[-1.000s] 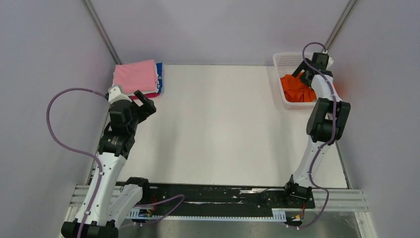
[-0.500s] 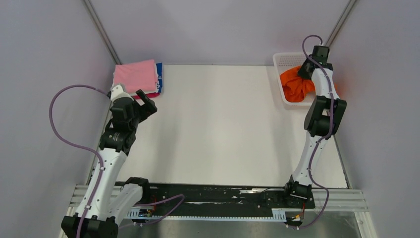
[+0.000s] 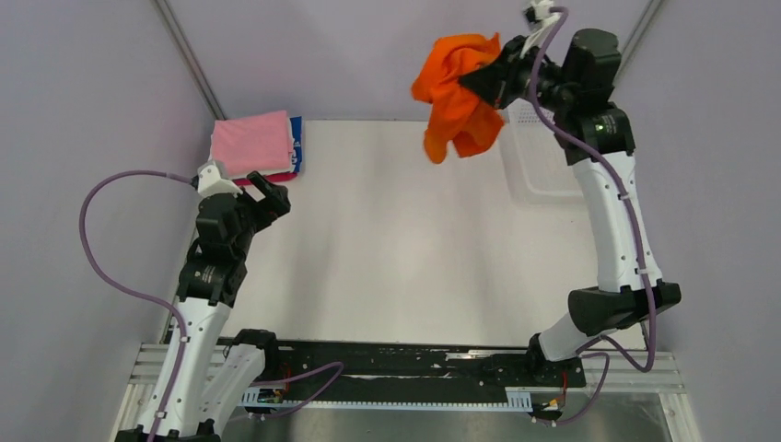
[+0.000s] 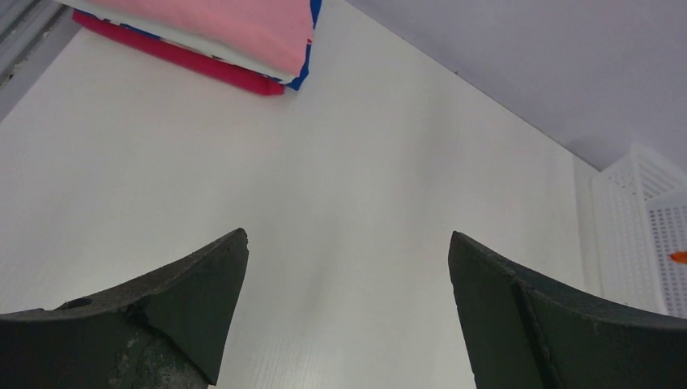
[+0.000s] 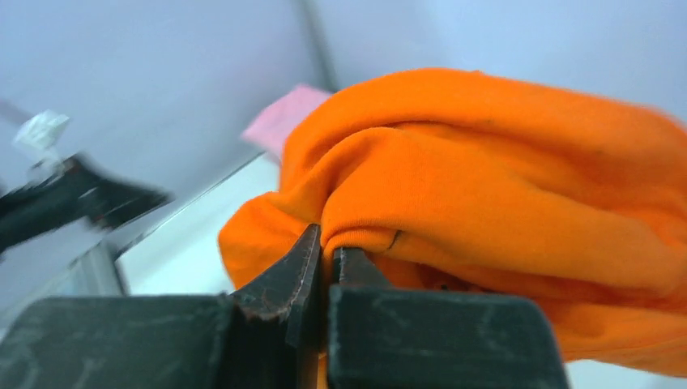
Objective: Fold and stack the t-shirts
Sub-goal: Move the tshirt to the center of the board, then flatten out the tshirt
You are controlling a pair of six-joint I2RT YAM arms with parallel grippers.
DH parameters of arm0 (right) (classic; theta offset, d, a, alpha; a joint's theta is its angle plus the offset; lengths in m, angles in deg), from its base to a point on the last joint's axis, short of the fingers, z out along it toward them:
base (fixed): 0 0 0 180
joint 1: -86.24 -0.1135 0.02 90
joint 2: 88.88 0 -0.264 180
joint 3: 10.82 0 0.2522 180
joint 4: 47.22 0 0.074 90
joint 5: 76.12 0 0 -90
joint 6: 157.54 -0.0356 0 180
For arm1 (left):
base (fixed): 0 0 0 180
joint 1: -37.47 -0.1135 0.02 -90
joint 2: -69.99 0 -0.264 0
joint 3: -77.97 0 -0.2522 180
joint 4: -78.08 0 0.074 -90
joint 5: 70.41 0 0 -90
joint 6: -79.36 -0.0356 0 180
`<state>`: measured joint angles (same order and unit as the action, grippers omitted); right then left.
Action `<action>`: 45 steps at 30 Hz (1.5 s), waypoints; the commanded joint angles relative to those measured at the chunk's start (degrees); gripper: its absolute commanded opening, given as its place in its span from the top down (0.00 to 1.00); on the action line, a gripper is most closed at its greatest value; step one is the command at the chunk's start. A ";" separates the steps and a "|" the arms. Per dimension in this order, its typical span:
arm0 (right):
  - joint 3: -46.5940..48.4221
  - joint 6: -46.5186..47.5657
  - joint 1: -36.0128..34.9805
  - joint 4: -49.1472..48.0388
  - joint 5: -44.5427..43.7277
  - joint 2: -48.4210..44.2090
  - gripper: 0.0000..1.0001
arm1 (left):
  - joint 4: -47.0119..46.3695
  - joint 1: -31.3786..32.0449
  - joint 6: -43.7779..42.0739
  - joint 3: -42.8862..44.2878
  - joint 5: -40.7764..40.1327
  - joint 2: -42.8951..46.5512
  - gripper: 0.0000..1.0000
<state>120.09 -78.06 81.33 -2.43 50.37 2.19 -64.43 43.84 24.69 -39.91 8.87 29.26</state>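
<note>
An orange t-shirt hangs bunched in the air above the table's far middle-right, with my right gripper shut on a fold of it. In the right wrist view the cloth fills the middle and right of the frame and the gripper pinches its edge. A stack of folded t-shirts, pink on top over blue, white and red, lies at the far left corner. My left gripper hovers just in front of that stack, open and holding nothing.
A white mesh basket stands at the far right edge of the table, also seen at the right of the left wrist view as white mesh walls. The white tabletop lies between the arms.
My right gripper shut on the orange t-shirt in the basket and lifted it high, swinging it left over the table. The left arm barely moved.
</note>
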 commanded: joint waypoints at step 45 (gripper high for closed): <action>-71.07 -23.36 -44.70 0.40 -43.97 -18.67 0.13 | -4.98 17.47 1.16 18.05 14.63 -64.33 0.18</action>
<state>46.21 -99.90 40.24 -0.03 12.49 -21.46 -68.10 59.75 26.46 -23.69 24.43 -33.23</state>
